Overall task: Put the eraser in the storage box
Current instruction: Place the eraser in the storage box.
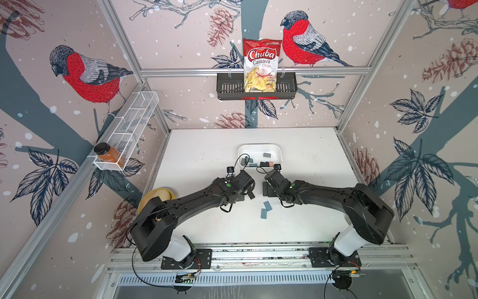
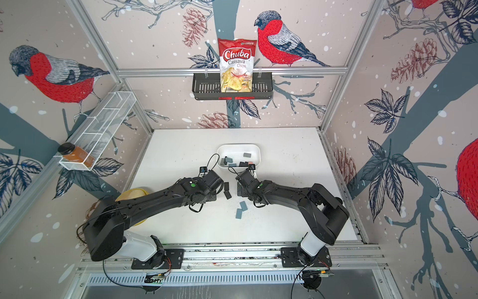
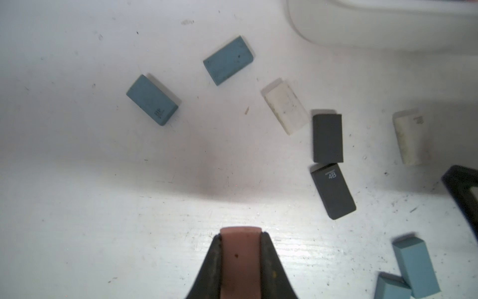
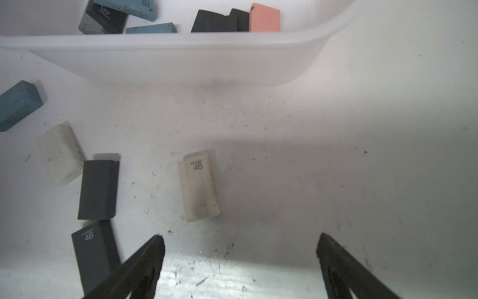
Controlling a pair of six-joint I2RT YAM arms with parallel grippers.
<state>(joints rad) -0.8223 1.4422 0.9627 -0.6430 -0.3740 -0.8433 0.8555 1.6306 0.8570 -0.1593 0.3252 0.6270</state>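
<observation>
My left gripper [image 3: 240, 234] is shut on a pink eraser [image 3: 240, 259], held above the table. Loose erasers lie below it: two blue [image 3: 152, 99], a white one [image 3: 284, 106] and two dark ones [image 3: 327, 138]. The white storage box [image 1: 258, 146] sits at mid-table just beyond both wrists and holds several erasers, one of them pink [image 4: 265, 18]. My right gripper [image 4: 240, 240] stands open and empty over the table short of the box's near wall [image 4: 181, 59]. A white eraser marked 4B [image 4: 199, 187] lies ahead of it.
Two blue erasers [image 1: 266, 209] lie on the table between the arms. A yellow bowl [image 1: 155, 196] sits under the left arm. A black slotted basket [image 1: 227, 88] with a chips bag hangs on the back wall. On the left wall, a wire rack [image 1: 129, 124] holds a bottle [image 1: 108, 154].
</observation>
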